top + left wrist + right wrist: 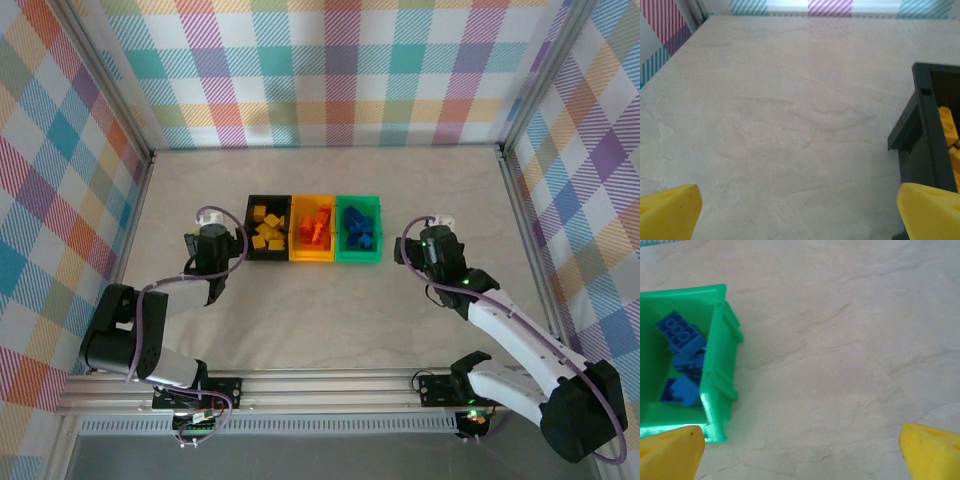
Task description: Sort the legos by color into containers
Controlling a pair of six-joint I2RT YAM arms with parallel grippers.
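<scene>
Pale marbled table (330,310), plaid walls on three sides. Three bins sit joined in one row mid-table: black bin (268,257) on the left, orange bin (312,258) in the middle, green bin (358,259) on the right. Yellow bricks (266,230) lie in the black bin, orange bricks (316,228) in the orange, blue bricks (358,228) in the green. The piles are jumbled and the exact counts unclear; about four blue ones can be made out from the right wrist.

There are two grippers. The left gripper (800,215) is just left of the black bin's outer wall, fingers spread wide with nothing between them. The right gripper (800,455) is just right of the green bin's near corner, also spread wide and holding nothing. Open tabletop runs from the row out to the walls on every side.
</scene>
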